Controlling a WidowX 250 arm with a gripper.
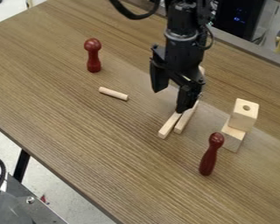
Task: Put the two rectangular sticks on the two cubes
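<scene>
The black gripper (170, 101) hangs over the middle of the table with its fingers apart, so it is open. One fingertip is at the upper part of two pale rectangular sticks; whether it touches them I cannot tell. The left stick (169, 127) and the right stick (185, 119) lie side by side, slanting up toward the arm, which hides their far ends. To the right, a wooden cube with a hole (244, 115) rests on or against another cube (232, 137); the exact contact is unclear.
A dark red peg (208, 156) lies or stands just left of the cubes. Another red peg (93, 57) stands at the upper left of the wooden table (78, 131), near a short pale dowel (113, 93). Part of a pale piece (201, 70) shows behind the arm.
</scene>
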